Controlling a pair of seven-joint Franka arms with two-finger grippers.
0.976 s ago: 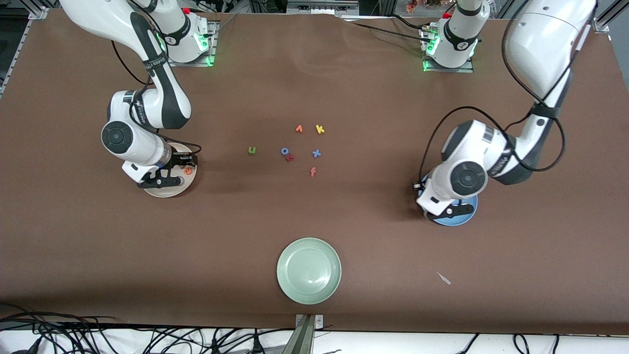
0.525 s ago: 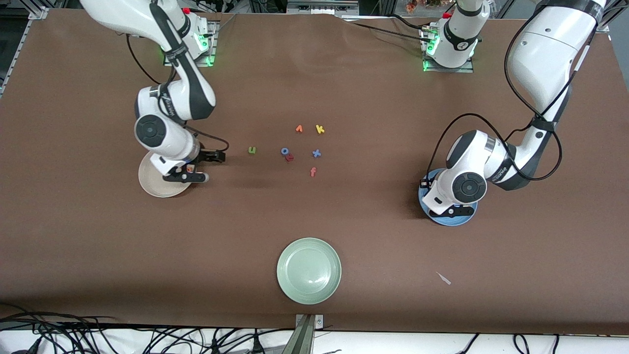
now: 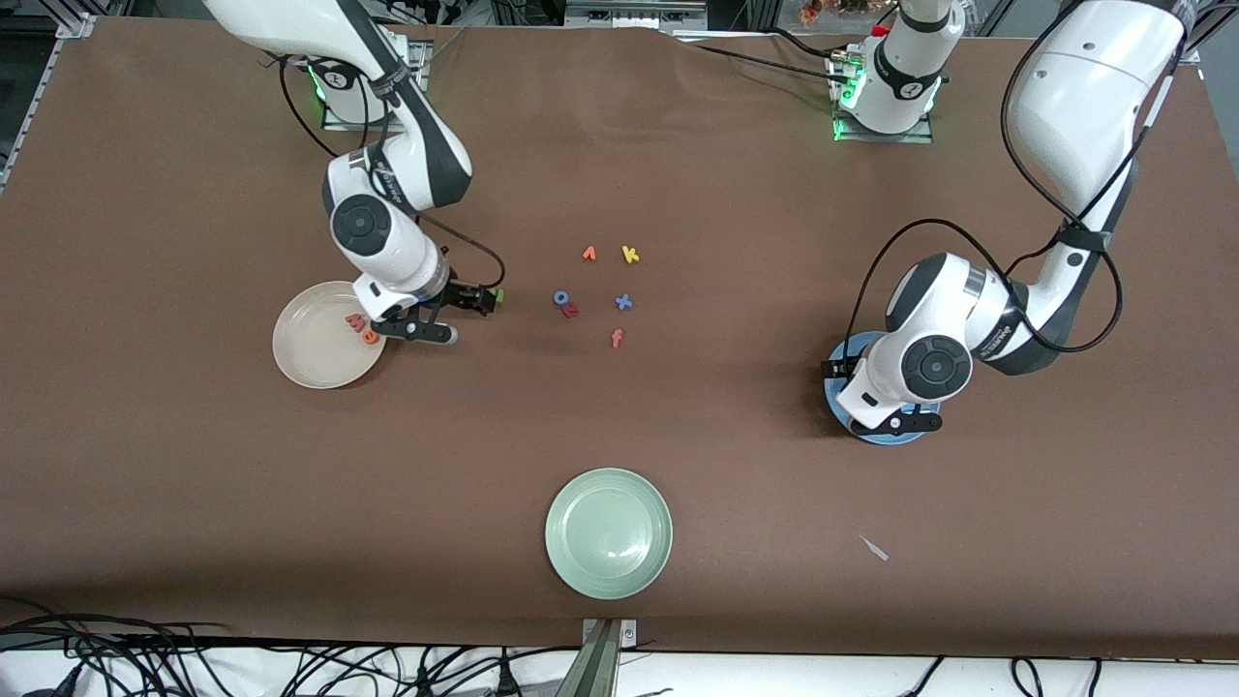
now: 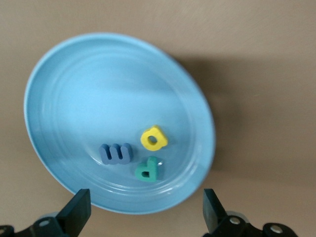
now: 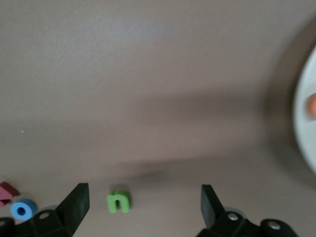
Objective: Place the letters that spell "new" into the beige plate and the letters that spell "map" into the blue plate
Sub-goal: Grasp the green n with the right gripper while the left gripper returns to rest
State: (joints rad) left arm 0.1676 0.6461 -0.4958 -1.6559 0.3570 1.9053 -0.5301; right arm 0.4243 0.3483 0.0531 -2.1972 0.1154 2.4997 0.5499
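The beige plate (image 3: pixel 310 358) holds the orange e (image 3: pixel 369 338) and the reddish-pink w (image 3: pixel 355 318). My right gripper (image 3: pixel 453 317) hangs open between that plate and the green n (image 3: pixel 498 293). In the right wrist view the green n (image 5: pixel 118 201) lies on the cloth near one finger of the open right gripper (image 5: pixel 143 210), and the beige plate's rim (image 5: pixel 303 113) shows at the edge. My left gripper (image 3: pixel 876 399) is open over the blue plate (image 3: pixel 892 438). The blue plate (image 4: pixel 98 84) holds the blue m (image 4: pixel 116 153), yellow a (image 4: pixel 153 138) and teal p (image 4: pixel 148 168), with the left gripper (image 4: pixel 144 215) above its rim.
Loose letters lie mid-table: an orange v (image 3: pixel 589 254), yellow k (image 3: pixel 630 255), blue o (image 3: pixel 560 297) touching a dark red letter (image 3: pixel 570 311), blue x (image 3: pixel 623 302) and orange-red f (image 3: pixel 617 338). A pale green plate (image 3: pixel 609 532) sits nearest the front camera.
My right gripper has moved off the beige plate toward the green n, staying open. My left gripper has opened over the blue plate and shifted slightly.
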